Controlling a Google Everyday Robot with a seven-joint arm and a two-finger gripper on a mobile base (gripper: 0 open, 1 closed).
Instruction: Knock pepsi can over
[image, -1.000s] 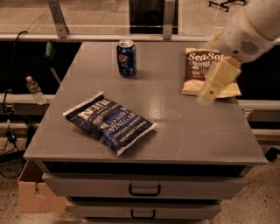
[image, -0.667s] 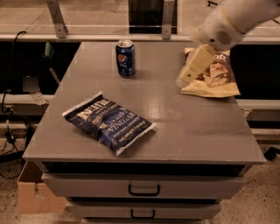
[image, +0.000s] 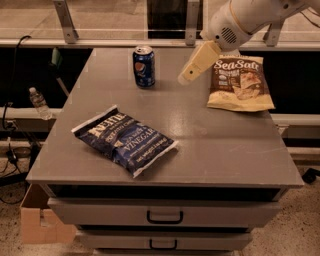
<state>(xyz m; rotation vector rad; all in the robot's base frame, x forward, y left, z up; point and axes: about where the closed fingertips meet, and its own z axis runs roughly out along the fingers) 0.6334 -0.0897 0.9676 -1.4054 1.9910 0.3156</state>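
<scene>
The pepsi can (image: 144, 66) stands upright near the back of the grey table (image: 210, 150), left of centre. It is dark blue with a round logo and a silver top. My gripper (image: 189, 74) hangs from the white arm at the upper right. It hovers over the table to the right of the can, with a gap between them. It touches nothing.
A dark blue chip bag (image: 125, 140) lies at the front left of the table. A tan Sea Salt chip bag (image: 239, 84) lies at the back right. Drawers (image: 165, 216) are below the table front. A water bottle (image: 39, 103) and a cardboard box (image: 42, 225) sit to the left.
My arm and gripper have moved left, from over the Sea Salt bag toward the pepsi can. The can and both bags have not moved.
</scene>
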